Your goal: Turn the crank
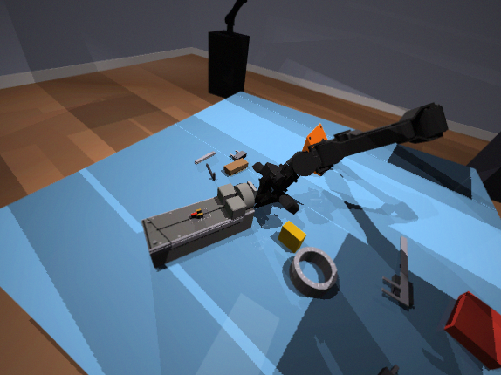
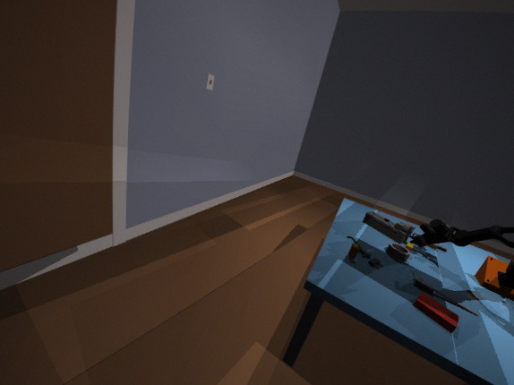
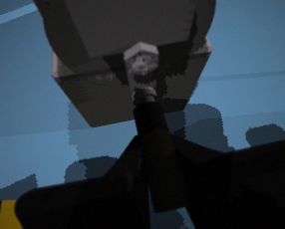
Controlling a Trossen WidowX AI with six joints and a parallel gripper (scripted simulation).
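The grey machine (image 1: 205, 231) (image 2: 381, 226) is a long box with a slot along its top and a rounded housing at the crank end. The small red pointer (image 1: 194, 214) sits at the slot beside yellow brass marks (image 1: 200, 212); the exact offset between them is too small to tell. The crank (image 3: 142, 60) on the end face points down in the wrist view to a dark cylindrical handle (image 3: 158, 164). My gripper (image 1: 258, 200) (image 3: 149, 138) is shut on that handle at the machine's end. In the top view the arm hides the handle.
A yellow block (image 1: 291, 236) and a grey ring (image 1: 301, 282) lie near the crank end. A tan block (image 1: 236, 167) and small metal pieces lie behind it. A grey forked tool (image 1: 405, 270), a red tray (image 1: 473, 323) (image 2: 436, 312) and an orange bracket (image 1: 315, 140) stand farther off.
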